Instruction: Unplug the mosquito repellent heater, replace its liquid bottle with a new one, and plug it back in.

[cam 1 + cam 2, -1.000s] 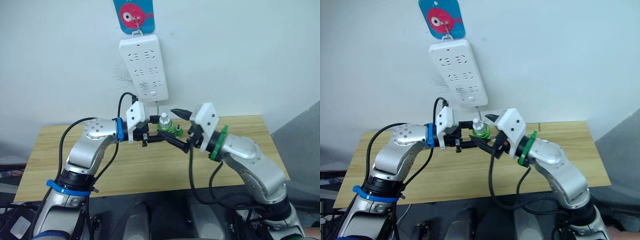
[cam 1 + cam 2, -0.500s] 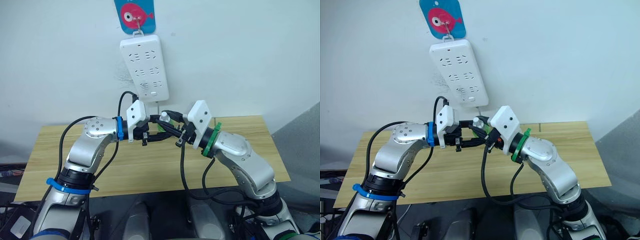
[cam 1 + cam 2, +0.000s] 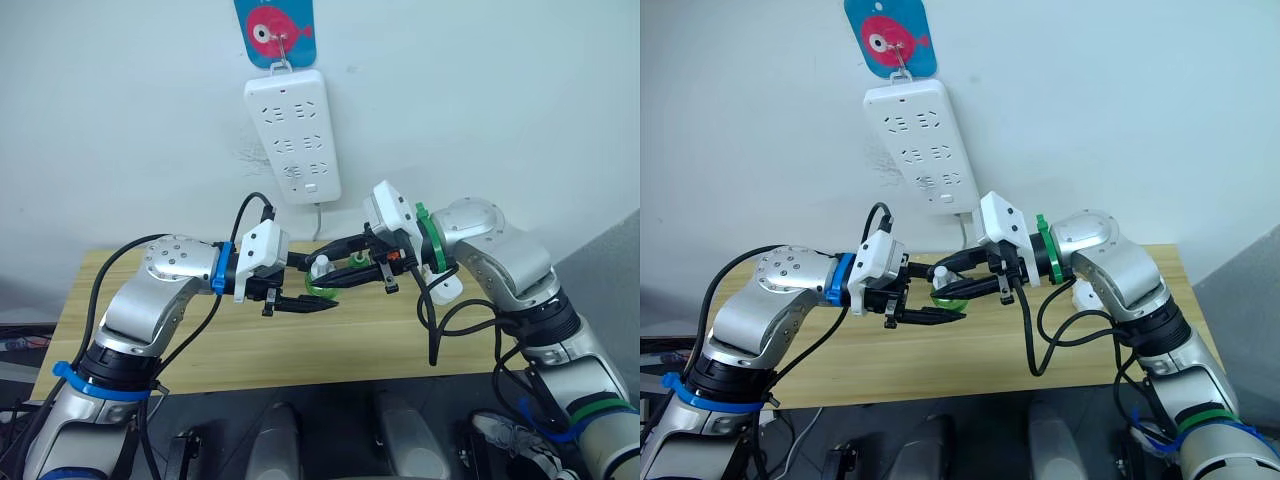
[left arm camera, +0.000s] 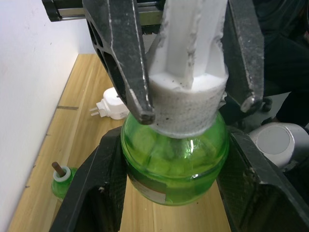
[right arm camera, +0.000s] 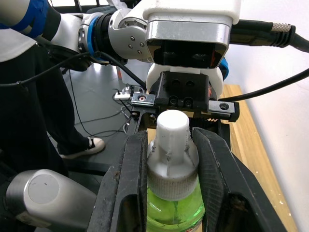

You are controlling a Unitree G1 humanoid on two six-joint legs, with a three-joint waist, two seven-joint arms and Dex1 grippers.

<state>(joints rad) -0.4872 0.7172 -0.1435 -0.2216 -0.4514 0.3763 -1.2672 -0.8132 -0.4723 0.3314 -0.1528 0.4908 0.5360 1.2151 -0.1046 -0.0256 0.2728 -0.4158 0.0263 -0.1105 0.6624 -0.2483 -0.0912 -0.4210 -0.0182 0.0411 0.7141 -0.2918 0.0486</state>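
Your left gripper (image 3: 300, 295) grips the green liquid bottle (image 4: 174, 159) by its belly, label hidden. At its 3 o'clock, the right gripper (image 3: 335, 265) clamps the white cap (image 5: 171, 140). The mosquito repellent heater (image 4: 112, 104) lies unplugged on the table (image 4: 84, 92).

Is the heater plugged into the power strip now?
No. The heater lies on the table, prongs bare; the power strip sockets are empty.

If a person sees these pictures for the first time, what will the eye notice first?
First, the green bottle with its white cap, held in the air above the table between both grippers: the right gripper pinches the cap and the left gripper flanks the body. Next, the white power strip hanging on the wall under a fish tag.
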